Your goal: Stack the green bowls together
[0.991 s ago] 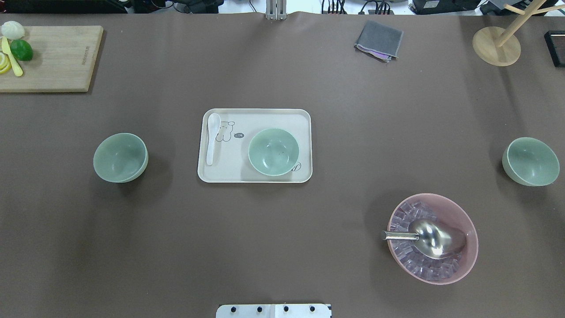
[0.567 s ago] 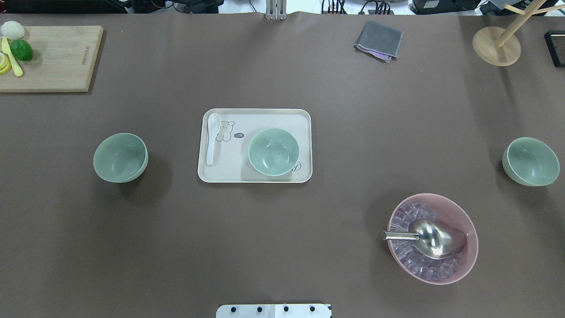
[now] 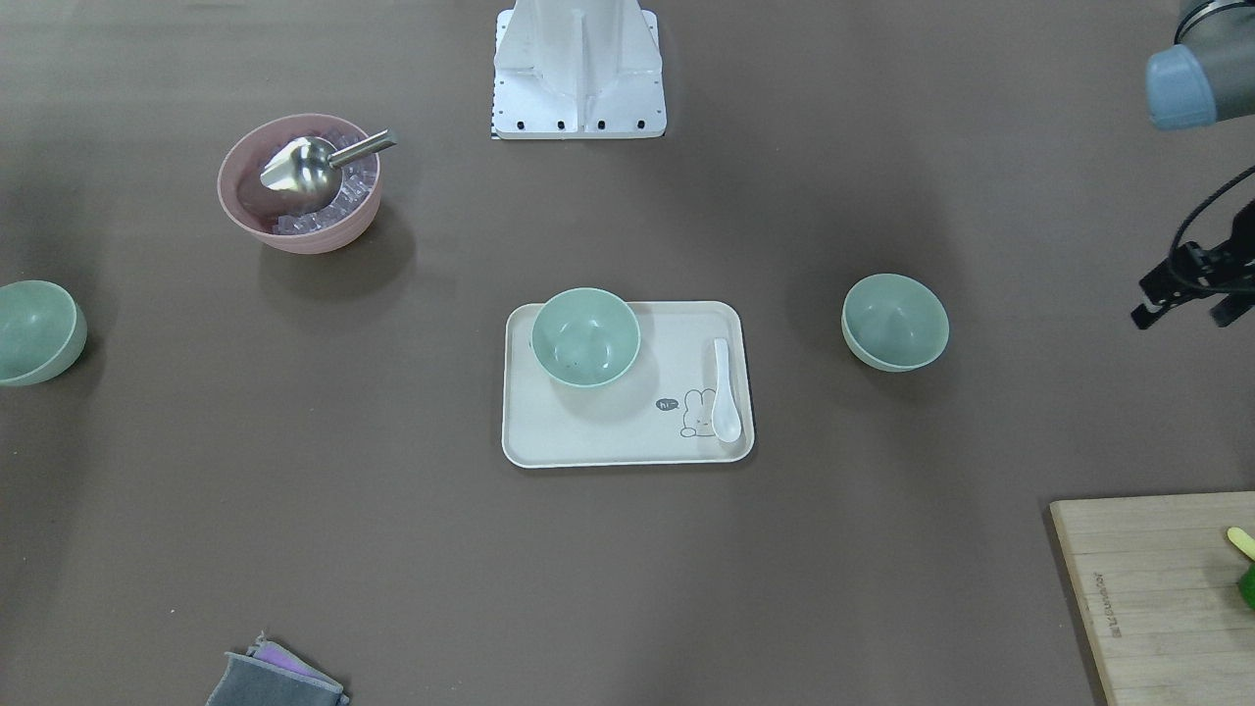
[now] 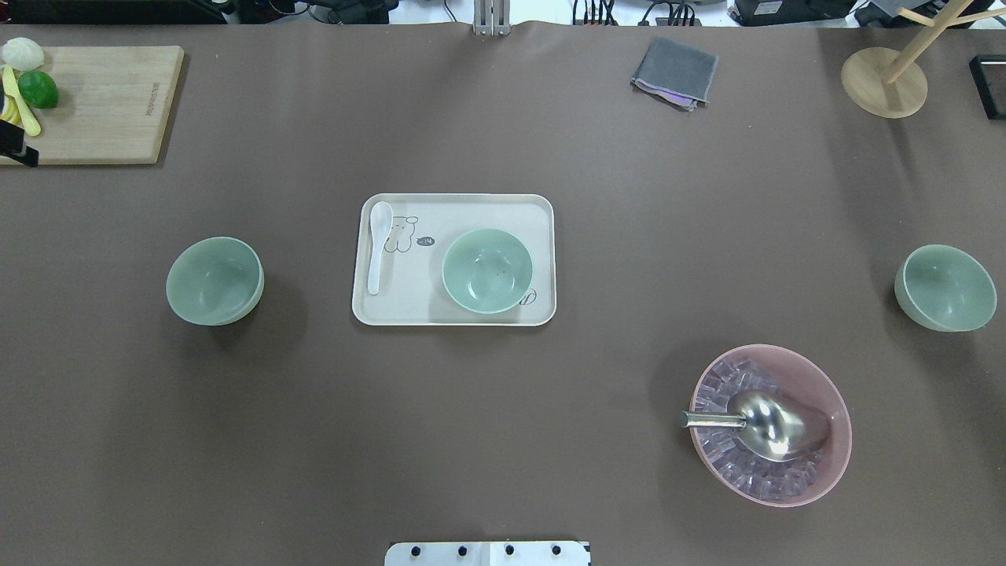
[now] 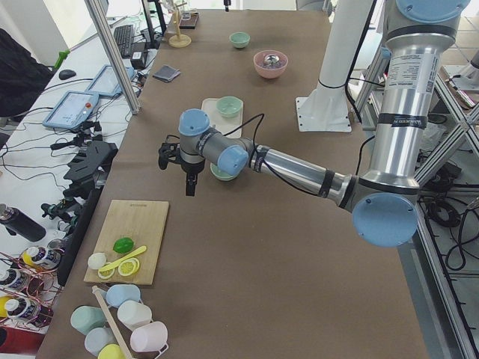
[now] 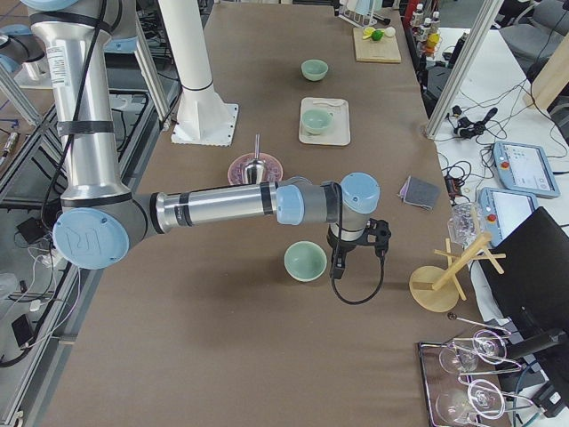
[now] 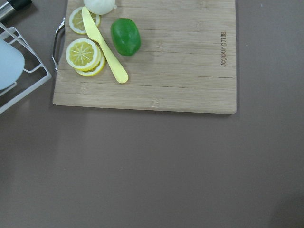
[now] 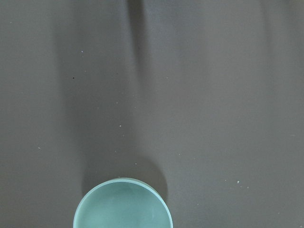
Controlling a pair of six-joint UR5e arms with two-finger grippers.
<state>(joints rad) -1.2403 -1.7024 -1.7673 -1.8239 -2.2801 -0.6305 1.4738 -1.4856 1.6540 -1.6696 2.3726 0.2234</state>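
Brown table: green bowls, tray, board

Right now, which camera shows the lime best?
Left wrist: the lime is large, whole, unblocked on the board. Overhead and both side views show it tiny; front view crops it at the edge; right wrist misses it.

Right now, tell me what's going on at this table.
No bowl is gripped or stacked yet. The three green bowls stand apart: the middle bowl on the tray, the left bowl and the right bowl out to either side. The left gripper hangs open and empty near the cutting board, away from the left bowl. The right gripper hovers close beside the right bowl; it is open.
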